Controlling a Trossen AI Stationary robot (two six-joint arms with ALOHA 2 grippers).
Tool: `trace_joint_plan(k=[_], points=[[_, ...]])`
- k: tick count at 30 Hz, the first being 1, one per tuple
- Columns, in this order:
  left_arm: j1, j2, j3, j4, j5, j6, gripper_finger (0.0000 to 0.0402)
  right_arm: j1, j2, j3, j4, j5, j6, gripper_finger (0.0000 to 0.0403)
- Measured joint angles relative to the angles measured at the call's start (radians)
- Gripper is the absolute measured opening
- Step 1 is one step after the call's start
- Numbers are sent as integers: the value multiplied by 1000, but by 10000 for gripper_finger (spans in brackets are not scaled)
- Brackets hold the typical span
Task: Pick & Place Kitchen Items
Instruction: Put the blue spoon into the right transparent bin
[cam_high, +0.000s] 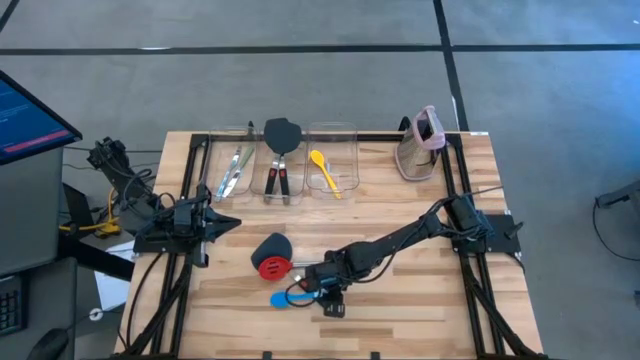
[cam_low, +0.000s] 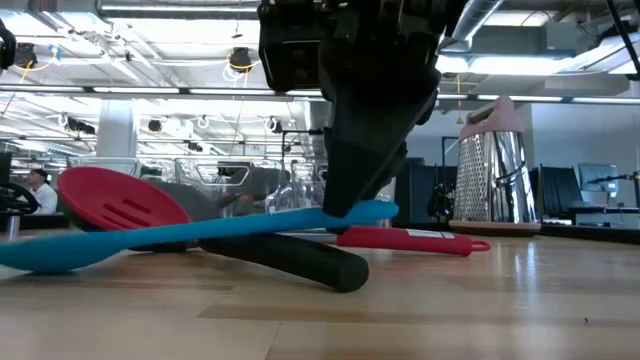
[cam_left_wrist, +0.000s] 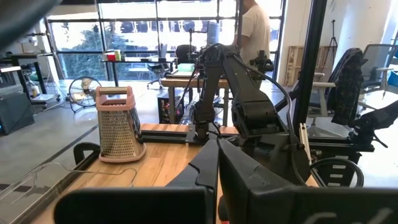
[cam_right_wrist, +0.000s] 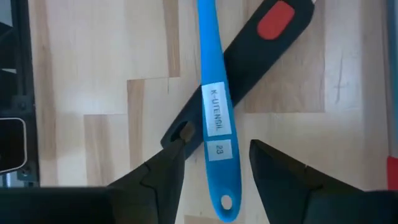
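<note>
On wooden tabletop (cam_high: 400, 270), blue plastic spoon (cam_right_wrist: 213, 112) is being straddled by part-open right gripper (cam_right_wrist: 214, 171), ungripped; bins (cam_high: 332, 135) partly filled, three utensils remaining.

- A robotics lab in an open-plan office: wooden bench (cam_high: 400, 230) framed by black rails, concrete floor.
- Far behind: desks, office chairs (cam_left_wrist: 367, 68), large windows (cam_left_wrist: 124, 31), exposed ceiling ducts (cam_low: 540, 20), a standing person (cam_left_wrist: 255, 31).
</note>
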Motion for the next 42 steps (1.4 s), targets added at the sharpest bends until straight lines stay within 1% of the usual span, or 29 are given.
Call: trace_joint_plan(k=[16, 22, 29, 37, 42], points=[[0, 0, 0, 0, 3, 0, 1, -19, 2, -46, 17, 8, -26, 171], [0, 0, 0, 0, 2, 0, 1, -20, 2, -46, 67, 5, -28, 132], [0, 0, 0, 0, -2, 0, 1, -19, 2, -46, 74, 0, -28, 59], [0, 0, 0, 0, -2, 0, 1, -20, -2, -46, 71, -13, -28, 58], [0, 0, 0, 0, -1, 0, 1, -27, -57, -46, 35, -1, -38, 54]])
